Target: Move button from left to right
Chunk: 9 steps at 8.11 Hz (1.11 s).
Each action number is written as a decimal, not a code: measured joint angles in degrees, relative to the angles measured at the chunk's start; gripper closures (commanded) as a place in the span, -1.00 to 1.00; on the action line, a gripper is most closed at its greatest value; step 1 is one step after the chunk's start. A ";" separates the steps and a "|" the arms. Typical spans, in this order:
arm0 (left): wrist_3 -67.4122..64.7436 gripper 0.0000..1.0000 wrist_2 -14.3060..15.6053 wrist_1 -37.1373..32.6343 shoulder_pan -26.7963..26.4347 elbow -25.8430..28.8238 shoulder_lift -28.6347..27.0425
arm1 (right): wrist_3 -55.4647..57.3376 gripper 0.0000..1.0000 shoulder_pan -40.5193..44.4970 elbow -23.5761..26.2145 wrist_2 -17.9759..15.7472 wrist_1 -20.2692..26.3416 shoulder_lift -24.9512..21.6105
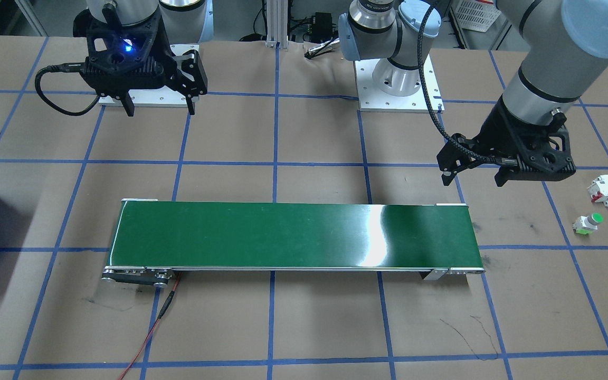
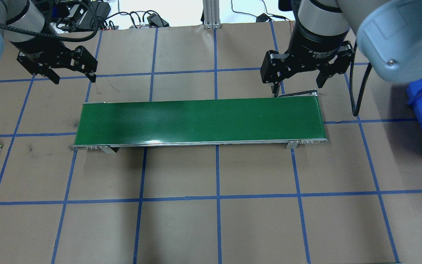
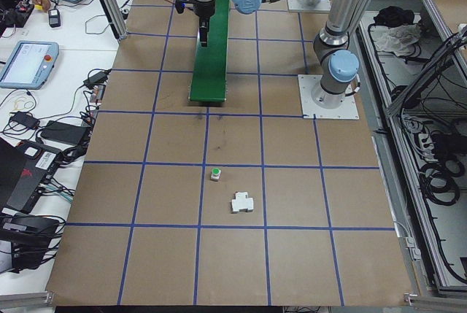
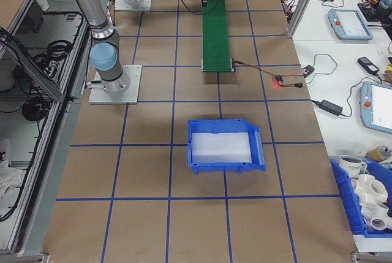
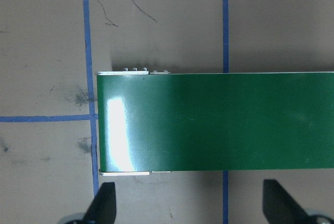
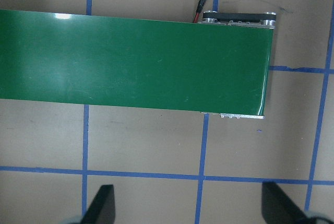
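Button (image 1: 588,222) sits on the table, standing upright, green cap on top, well out past our left gripper (image 1: 475,176), away from the belt (image 1: 293,236). White block (image 1: 607,190) with red parts is just beside it, on the robot-base side, not touching as far as we can tell.

Left gripper hangs above the table near the belt's left end, fingers spread, nothing in them. Right gripper (image 1: 159,108) hangs over the belt's far end, also spread and empty.

Step in hand, as we judge it: reach and pick.
- We swing left outward and toward the operators' side, centre over the button.
- We line the fingers across the blocky body's flat sides; the round cap would likely slip.
- We keep the finger nearest the block clear of it on descent.
- Then we set it on the near belt end.
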 measured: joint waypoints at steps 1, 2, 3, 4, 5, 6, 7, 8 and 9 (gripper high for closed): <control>0.14 -1.00 -0.48 0.05 -0.01 0.02 0.06 | -0.01 -1.00 0.00 0.02 -0.03 -0.09 0.08; 0.20 -1.00 -0.61 0.11 0.02 -0.06 0.25 | -0.02 -1.00 0.00 0.04 -0.01 -0.13 0.11; 0.29 -1.00 -0.78 0.18 0.31 -0.07 0.25 | -0.02 -1.00 0.00 0.05 0.01 -0.16 0.14; 0.86 -1.00 -0.72 0.22 0.80 -0.02 0.20 | -0.02 -1.00 -0.02 0.02 0.02 -0.20 0.15; 3.22 -1.00 -0.92 0.24 2.36 0.15 0.10 | -0.02 -1.00 -0.06 0.00 0.03 -0.22 0.15; 6.80 -1.00 -1.02 0.24 5.33 0.28 -0.19 | 0.01 -1.00 -0.07 -0.02 0.03 -0.24 0.15; 10.06 -1.00 -0.96 0.28 8.87 0.48 -0.98 | 0.01 -1.00 -0.08 0.00 0.03 -0.25 0.16; 14.30 -1.00 -0.83 0.60 12.17 0.58 -2.13 | -0.01 -1.00 -0.12 0.00 0.03 -0.25 0.20; 19.47 -1.00 -0.74 1.75 15.43 0.44 -3.49 | -0.02 -1.00 -0.14 0.02 0.03 -0.28 0.19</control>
